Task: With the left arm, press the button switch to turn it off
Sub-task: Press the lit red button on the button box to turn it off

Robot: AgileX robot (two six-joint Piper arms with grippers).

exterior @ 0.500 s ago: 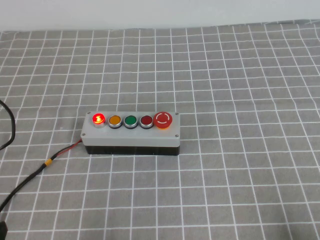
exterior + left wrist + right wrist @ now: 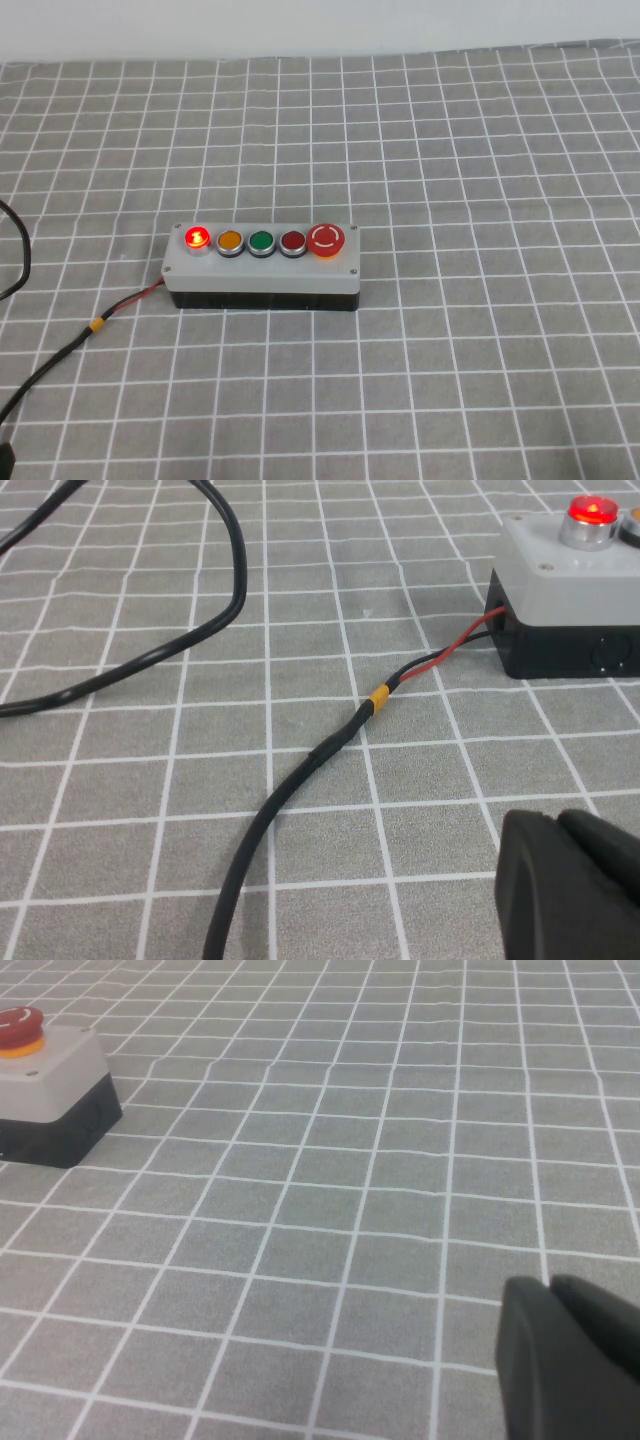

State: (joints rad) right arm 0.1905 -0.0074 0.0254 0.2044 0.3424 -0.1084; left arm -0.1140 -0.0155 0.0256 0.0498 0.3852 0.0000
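Observation:
A grey switch box (image 2: 262, 268) on a black base lies in the middle of the checked cloth. Its top carries a lit red button (image 2: 197, 238) at the left end, then a yellow button (image 2: 230, 241), a green button (image 2: 261, 241), a dark red button (image 2: 292, 241) and a red mushroom stop (image 2: 327, 240). The left wrist view shows the lit red button (image 2: 591, 512) on the box's near corner. My left gripper (image 2: 555, 818) is shut, low and well short of the box. My right gripper (image 2: 550, 1282) is shut, far from the box (image 2: 50, 1080). Only the tip of my left gripper appears in the high view, at the bottom left corner.
A black cable with a yellow band (image 2: 97, 324) runs from the box's left end toward the front left (image 2: 300, 775). A second black cable (image 2: 215, 600) loops at the left edge (image 2: 22, 250). The grey checked cloth (image 2: 480, 350) covers the whole table.

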